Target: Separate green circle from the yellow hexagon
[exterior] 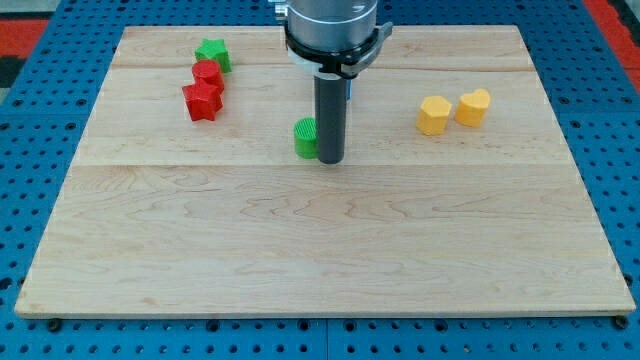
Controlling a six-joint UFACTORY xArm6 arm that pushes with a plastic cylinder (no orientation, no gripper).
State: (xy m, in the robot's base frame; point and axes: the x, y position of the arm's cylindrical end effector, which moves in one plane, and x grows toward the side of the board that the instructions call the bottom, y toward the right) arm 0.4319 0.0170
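Mostly done, seemingly: green circle just beside my tip, view's left, yellow hexagon well apart rightward, no pincer showing.

No legible text, labels, brands, numbers or signs anywhere: none on the wooden board, the blocks lying on it, or the arm above it.

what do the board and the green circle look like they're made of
Board: looks like pale wood, matte, with visible grain and plank seams. Green circle, just left of my tip: probably moulded or printed plastic, given its uniform saturated colour and slight sheen.
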